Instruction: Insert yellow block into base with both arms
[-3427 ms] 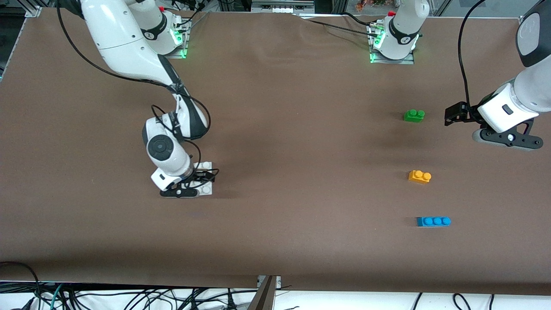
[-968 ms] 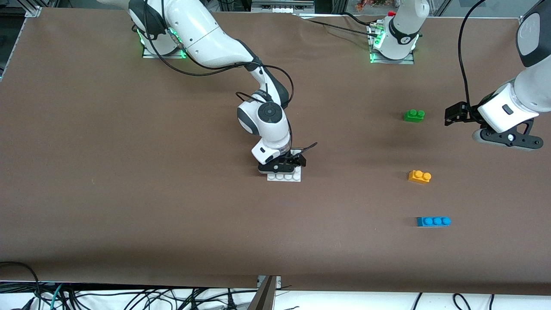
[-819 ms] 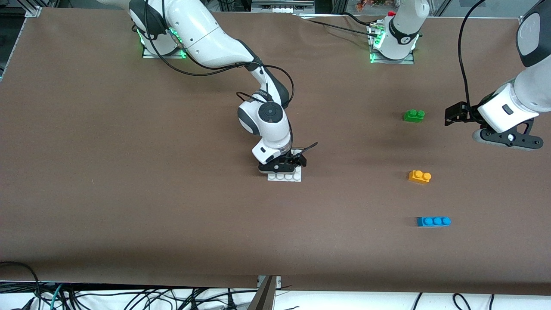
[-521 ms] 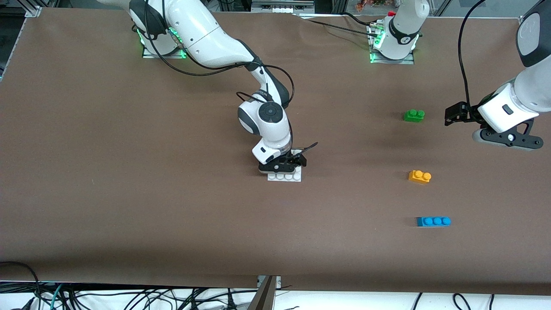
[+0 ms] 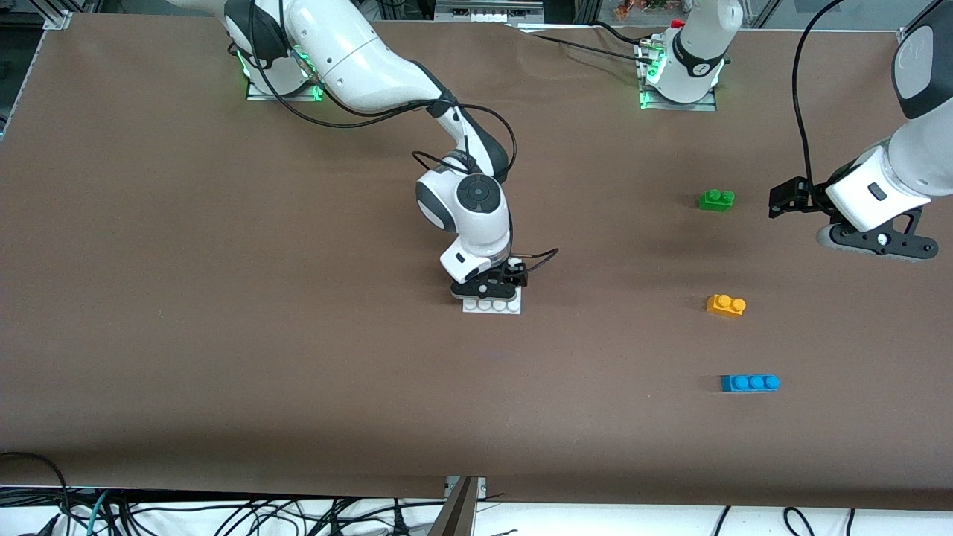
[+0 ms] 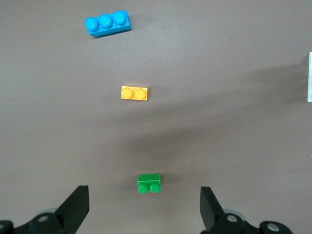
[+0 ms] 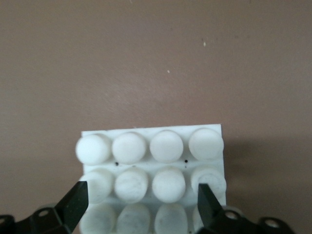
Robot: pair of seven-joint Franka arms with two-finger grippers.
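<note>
The yellow block point(image 5: 726, 305) lies on the table toward the left arm's end, between the green brick point(image 5: 716, 199) and the blue brick point(image 5: 750, 383); it also shows in the left wrist view point(image 6: 135, 93). The white base point(image 5: 491, 306) lies flat at the table's middle. My right gripper point(image 5: 488, 289) hovers just over the base point(image 7: 151, 146), open, its fingers point(image 7: 75, 202) above the base's two sides. My left gripper point(image 5: 877, 244) waits in the air at the left arm's end, open and empty point(image 6: 144, 214).
The green brick point(image 6: 148, 183) and the blue three-stud brick point(image 6: 107, 23) flank the yellow block in a row. Brown table surface stretches between the base and the bricks. Cables hang along the table's front edge point(image 5: 461, 495).
The right arm carried the base from its end of the table to the middle. In the last half second its gripper let go and lifted slightly. The left arm has not moved.
</note>
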